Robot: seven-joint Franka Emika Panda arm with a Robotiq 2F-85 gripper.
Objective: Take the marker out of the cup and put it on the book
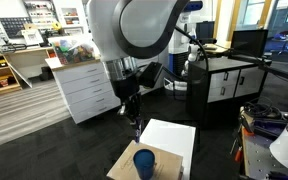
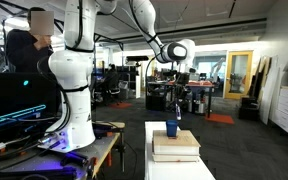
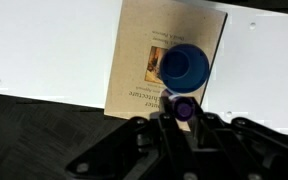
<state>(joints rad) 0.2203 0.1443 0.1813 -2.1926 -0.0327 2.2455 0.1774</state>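
The gripper (image 3: 184,116) is hanging above the cup (image 3: 184,65) with its jaws clamped on the marker (image 3: 185,105). In the wrist view the purple end is showing between the fingers, just beside the cup's rim. In an exterior view the marker (image 1: 137,125) is hanging as a thin stick under the gripper (image 1: 132,106), clear above the cup (image 1: 144,162). The cup is standing on the tan book (image 3: 139,75), which is lying flat.

The marker is likely to be light and rigid. Its smooth round barrel may pivot or slide in the pinch, so a grip across the barrel near its upper end suits it best. It may also roll once laid on the flat cover.

In the wrist view the marker's barrel is hiding behind its own end, and the fingertips are dark and blurred. In the exterior view where the cup (image 2: 171,128) is showing small, the marker is showing only as a thin stick.
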